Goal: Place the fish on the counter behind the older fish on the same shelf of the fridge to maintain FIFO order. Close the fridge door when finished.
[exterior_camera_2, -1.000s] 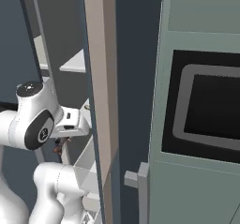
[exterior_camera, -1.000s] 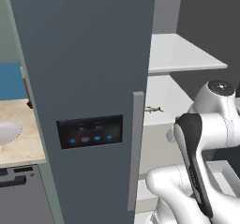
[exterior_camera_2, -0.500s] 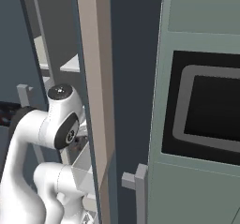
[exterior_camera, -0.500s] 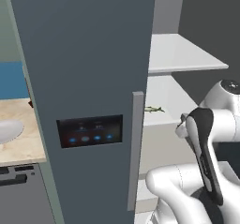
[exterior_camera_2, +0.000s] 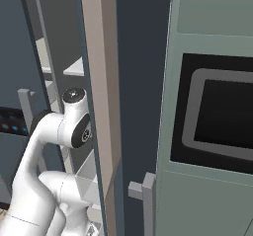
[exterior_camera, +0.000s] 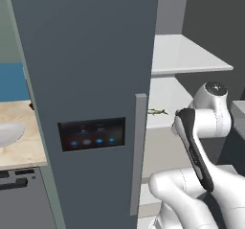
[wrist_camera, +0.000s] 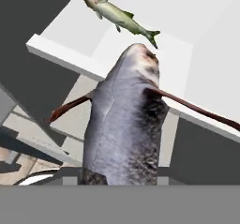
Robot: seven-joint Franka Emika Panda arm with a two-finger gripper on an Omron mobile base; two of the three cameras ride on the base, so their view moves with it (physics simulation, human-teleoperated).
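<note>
The hand (wrist_camera: pixel 123 178) is closed tight on the dark grey fish (wrist_camera: pixel 125 129), which points out at the front edge of the white fridge shelf (wrist_camera: pixel 65 28). The older silvery-green fish (wrist_camera: pixel 119 16) lies on that shelf, just beyond the held fish's nose.

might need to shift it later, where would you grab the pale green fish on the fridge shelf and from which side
Grip the older fish across its thicker mid-body, behind the head, coming from above with one finger on each long side. It lies flat on the white shelf, slim and tapering to a thin tail, so the middle probably gives the surest hold. The gripper already holds the dark fish.
</note>
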